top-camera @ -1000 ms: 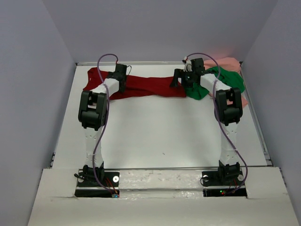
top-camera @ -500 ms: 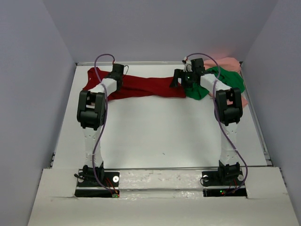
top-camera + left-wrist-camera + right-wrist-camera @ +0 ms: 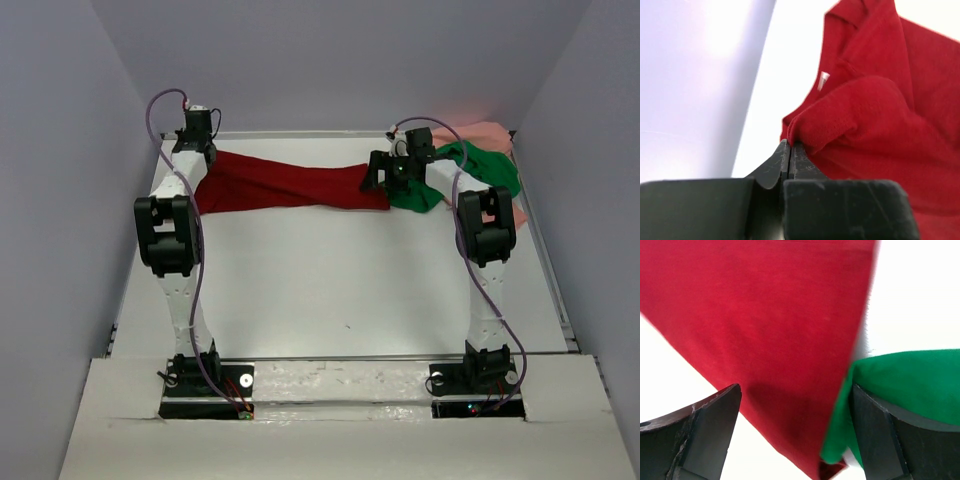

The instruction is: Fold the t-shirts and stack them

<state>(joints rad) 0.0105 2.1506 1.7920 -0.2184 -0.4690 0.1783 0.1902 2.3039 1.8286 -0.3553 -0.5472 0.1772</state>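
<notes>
We see the dark red t-shirt [image 3: 290,185] drawn out in a long, slightly twisted band across the far part of the white desk [image 3: 330,290], running from the far left corner toward the right. At its left end the left jaws are pressed together on a small bunched fold of the red cloth [image 3: 880,125]. From the left wrist view the collar and a small white label [image 3: 823,80] show beyond that fold.

The right jaws are spread wide over the red shirt's right end [image 3: 765,315], holding nothing. We cannot tell whether they touch the cloth. Just beside that end lies the bright green t-shirt [image 3: 480,170], crumpled in a heap. The pale salmon pink t-shirt [image 3: 490,132] sits behind it in the far right corner, partly covered by the green one [image 3: 910,380].
</notes>
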